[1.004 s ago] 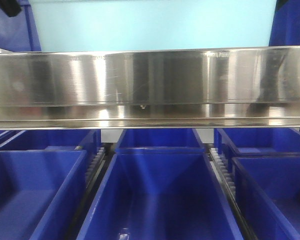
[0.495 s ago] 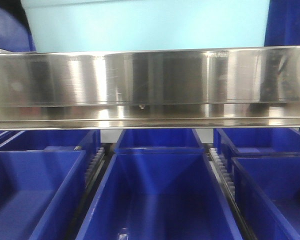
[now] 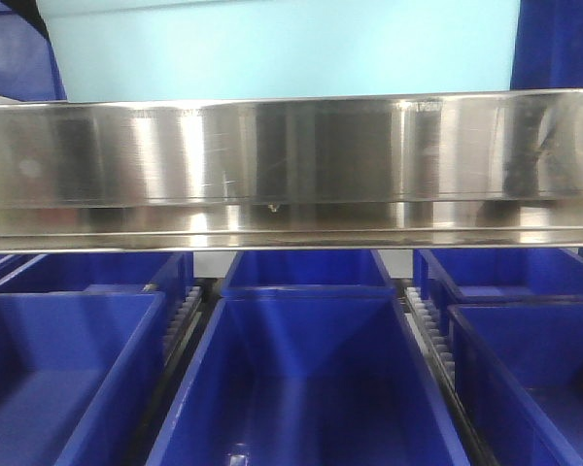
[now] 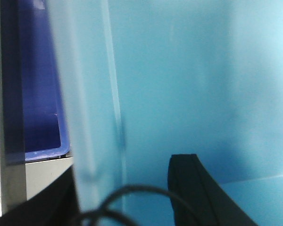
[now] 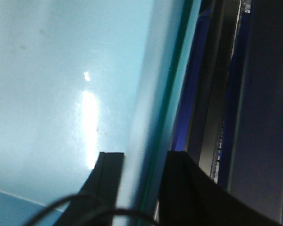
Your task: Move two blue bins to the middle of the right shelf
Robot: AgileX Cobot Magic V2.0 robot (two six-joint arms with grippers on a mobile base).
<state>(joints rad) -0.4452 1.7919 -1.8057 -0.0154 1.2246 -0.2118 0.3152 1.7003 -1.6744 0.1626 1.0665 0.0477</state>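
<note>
storeroom or warehouse setting, brushed stainless-steel shelf edge point(image 3: 291, 165) across mid-frame, rows of open dark-blue plastic storage bins point(image 3: 306, 379) filling the lower frame

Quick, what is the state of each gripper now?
Left gripper: astride the wall of the light blue bin; grip cannot be told.
Right gripper: shut on the light blue bin wall.

The pale bin point(image 3: 282, 49) is cropped above, its base behind the steel rail point(image 3: 291, 165).

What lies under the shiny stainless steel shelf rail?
Open dark blue plastic bins in rows, white toothed strips between. Visible interiors look empty; the steel rail covers the rear bins' far ends.
</note>
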